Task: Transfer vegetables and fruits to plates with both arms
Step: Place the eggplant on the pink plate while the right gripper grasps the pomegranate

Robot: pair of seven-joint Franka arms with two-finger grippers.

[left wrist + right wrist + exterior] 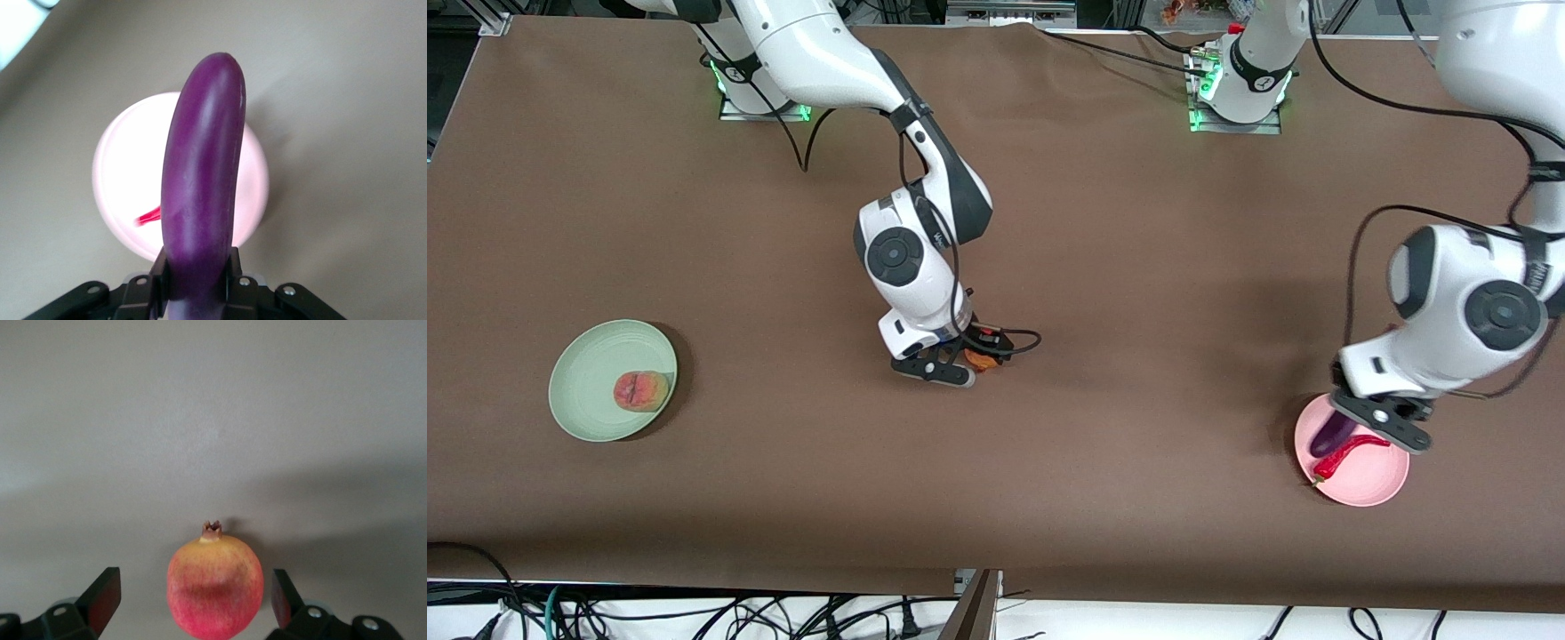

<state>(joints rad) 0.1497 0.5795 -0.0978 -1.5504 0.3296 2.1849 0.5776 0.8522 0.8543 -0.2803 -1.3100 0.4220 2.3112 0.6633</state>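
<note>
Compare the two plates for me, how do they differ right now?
The green plate sits toward the right arm's end of the table; the pink plate sits toward the left arm's end. The green plate holds one peach; the pink plate holds a red chili pepper. Nothing hangs over the green plate, while the left gripper holds the eggplant over the pink plate. Both are round and look equal in size.

A brown table (1103, 293) carries two plates and two fruits. The green plate (587, 391) lies toward the right arm's end, well apart from either gripper's jaws. The pink plate (1378, 484) lies toward the left arm's end, under the left gripper's (1378, 425) jaws. The red fruit (215, 595) rests on the cloth between the right gripper's (193, 600) spread jaws, touching neither.
</note>
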